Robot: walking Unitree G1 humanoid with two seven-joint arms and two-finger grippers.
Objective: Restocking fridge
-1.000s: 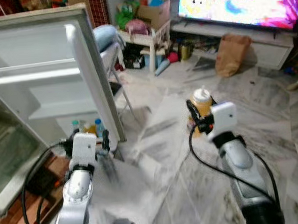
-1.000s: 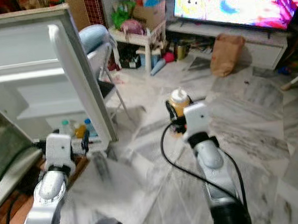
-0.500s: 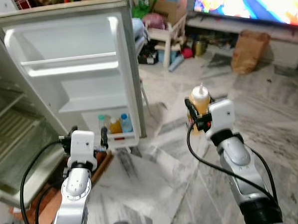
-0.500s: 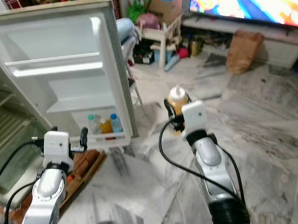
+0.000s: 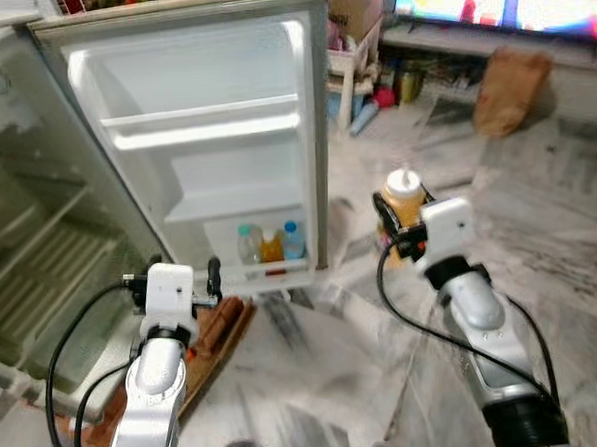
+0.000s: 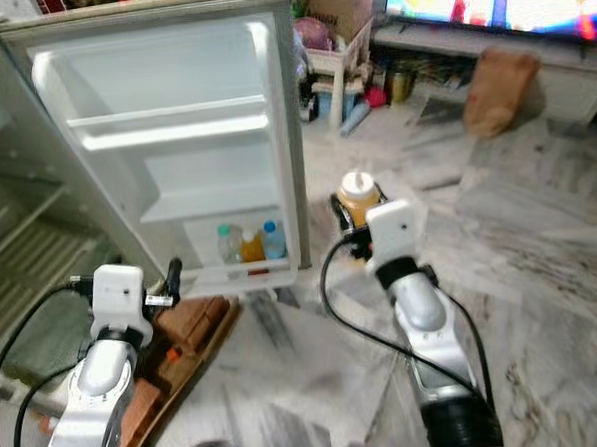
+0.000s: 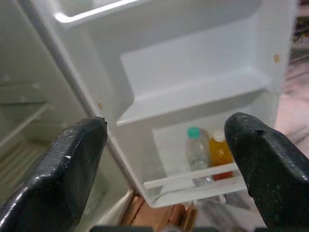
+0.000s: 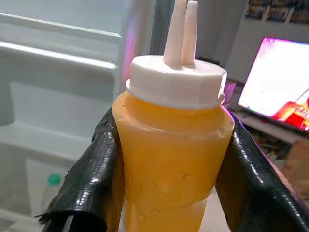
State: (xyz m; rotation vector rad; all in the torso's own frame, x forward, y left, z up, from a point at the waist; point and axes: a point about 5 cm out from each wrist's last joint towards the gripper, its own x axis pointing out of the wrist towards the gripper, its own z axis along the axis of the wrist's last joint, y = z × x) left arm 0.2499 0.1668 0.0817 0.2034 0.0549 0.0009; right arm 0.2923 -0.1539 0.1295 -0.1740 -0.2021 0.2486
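Right wrist view: right gripper clamped around yellow squeeze bottle; left gripper wide apart.

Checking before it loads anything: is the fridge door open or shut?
Open. The fridge door is swung wide, its inner shelves facing the camera, with three bottles in its bottom rack. The right hand holds a yellow squeeze bottle upright.

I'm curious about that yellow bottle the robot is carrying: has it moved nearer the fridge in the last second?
Yes. The bottle sits in the right gripper at the same spot in view; the fridge door shifted closer to it as the robot moved.
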